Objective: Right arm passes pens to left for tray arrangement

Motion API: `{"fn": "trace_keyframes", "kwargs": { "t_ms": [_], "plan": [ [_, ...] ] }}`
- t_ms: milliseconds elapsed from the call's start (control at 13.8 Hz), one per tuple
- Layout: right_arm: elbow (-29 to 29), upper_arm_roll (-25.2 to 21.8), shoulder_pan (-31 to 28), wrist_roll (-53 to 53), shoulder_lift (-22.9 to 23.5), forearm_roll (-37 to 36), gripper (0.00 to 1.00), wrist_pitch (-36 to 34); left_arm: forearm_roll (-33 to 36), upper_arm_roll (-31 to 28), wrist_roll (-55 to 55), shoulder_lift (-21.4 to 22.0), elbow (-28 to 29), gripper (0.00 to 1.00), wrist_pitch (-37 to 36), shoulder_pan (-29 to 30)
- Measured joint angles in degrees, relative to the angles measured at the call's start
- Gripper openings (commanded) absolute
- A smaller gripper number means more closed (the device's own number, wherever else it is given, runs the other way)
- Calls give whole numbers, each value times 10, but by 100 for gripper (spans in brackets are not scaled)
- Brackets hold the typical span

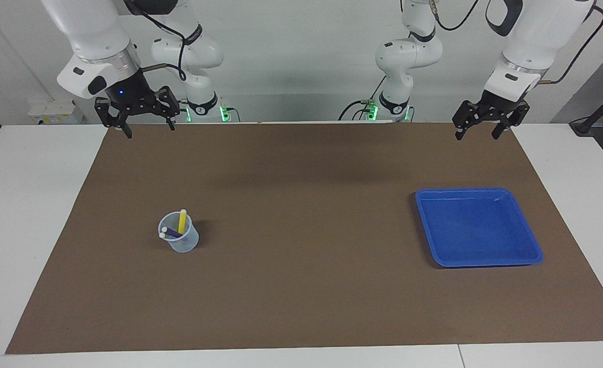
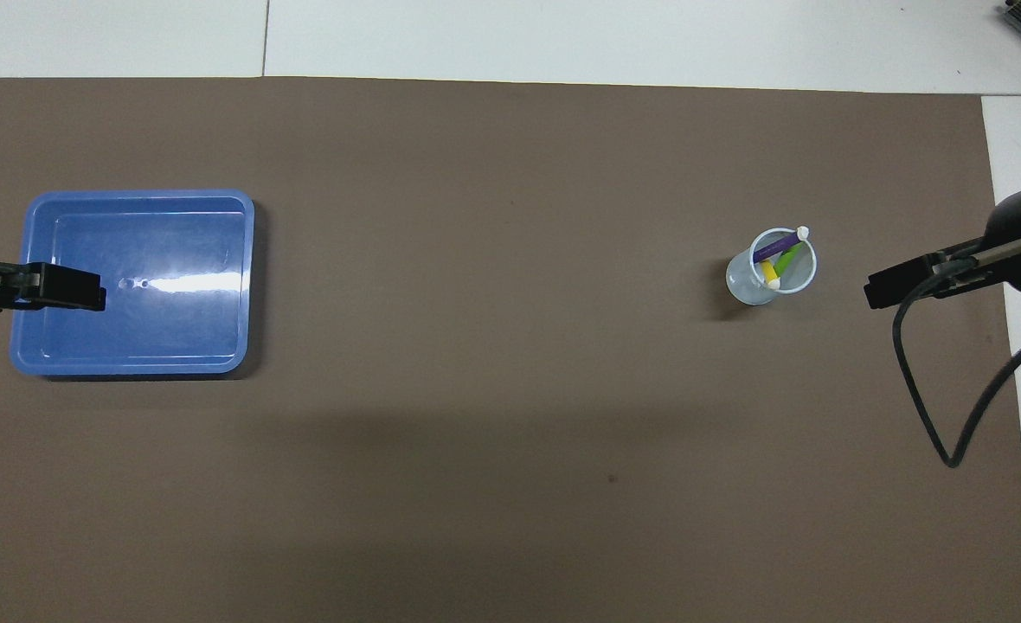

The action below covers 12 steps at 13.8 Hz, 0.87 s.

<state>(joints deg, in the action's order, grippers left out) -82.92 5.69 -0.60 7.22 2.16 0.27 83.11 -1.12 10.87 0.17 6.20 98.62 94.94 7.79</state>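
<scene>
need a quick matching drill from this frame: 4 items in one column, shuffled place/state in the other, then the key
Items
1. yellow pen
2. blue tray
3. right gripper
4. left gripper

Places/states
A. empty, on the brown mat toward the left arm's end of the table
B. open, up in the air over the mat's edge by the robots, blue light on its wrist
C. standing in the translucent cup with the purple and green pens
D. open, up in the air over the mat's edge by the robots, no wrist light

Pairs: 1-C, 2-A, 3-B, 4-D
</scene>
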Motion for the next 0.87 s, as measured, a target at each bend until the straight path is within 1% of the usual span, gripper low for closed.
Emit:
{"fn": "trace_keyframes", "kwargs": {
  "t_ms": [290,580,870],
  "plan": [
    [0,0,2,0,0,2,100,2,0,0,0,0,0,100,0,0],
    [-1,10,6,-1,0,48,100,41,0,0,0,0,0,100,0,0],
    [-13,20,47,-64,2,77,100,78,0,0,0,0,0,100,0,0]
  ]
}}
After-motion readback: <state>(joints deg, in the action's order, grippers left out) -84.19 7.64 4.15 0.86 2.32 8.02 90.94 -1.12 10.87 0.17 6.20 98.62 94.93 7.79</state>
